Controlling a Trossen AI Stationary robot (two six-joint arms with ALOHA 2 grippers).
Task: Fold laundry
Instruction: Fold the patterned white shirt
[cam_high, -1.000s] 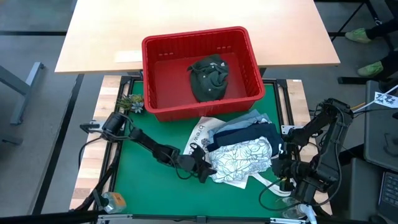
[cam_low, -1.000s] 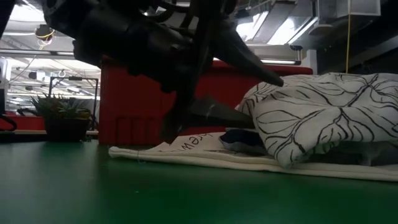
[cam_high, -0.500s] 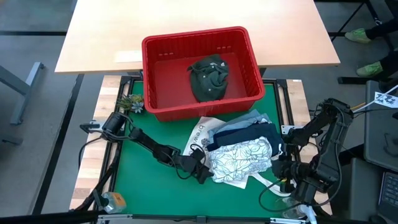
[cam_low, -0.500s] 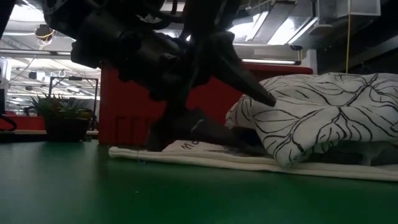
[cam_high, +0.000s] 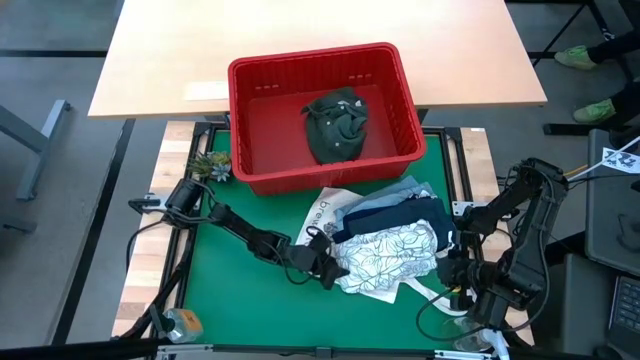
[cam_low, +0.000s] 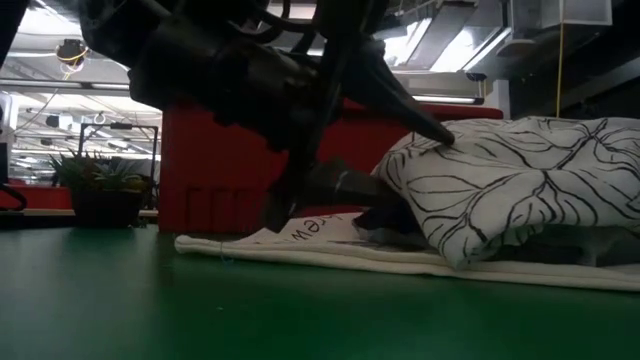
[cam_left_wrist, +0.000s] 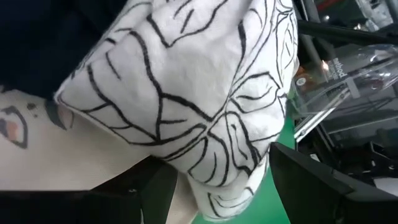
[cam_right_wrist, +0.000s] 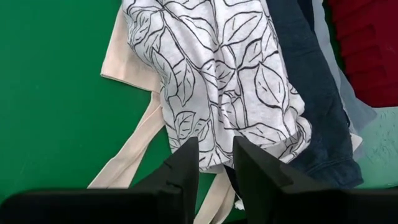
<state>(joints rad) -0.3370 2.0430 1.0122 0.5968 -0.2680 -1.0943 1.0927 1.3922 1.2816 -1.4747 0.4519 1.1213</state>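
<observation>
Laundry is heaped at lower centre of the high view on the green worktop (cam_high: 230, 300), the leaf-print garment (cam_high: 390, 255) uppermost over navy and denim pieces and a cream tote bag (cam_high: 325, 213). The left pincer (cam_high: 325, 268) is held part open against that garment's edge, nothing yet gripped, presumably to pinch a fold. The right pincer (cam_right_wrist: 214, 163), partly closed and empty, is parked at lower right; an olive garment (cam_high: 335, 122) is left in the red basket (cam_high: 250, 75).

white garment (cam_high: 390, 252) w/ black leaf print, navy garment (cam_high: 400, 218), olive garment (cam_high: 335, 122) in red basket (cam_high: 262, 80), green worktop (cam_high: 240, 300)
</observation>
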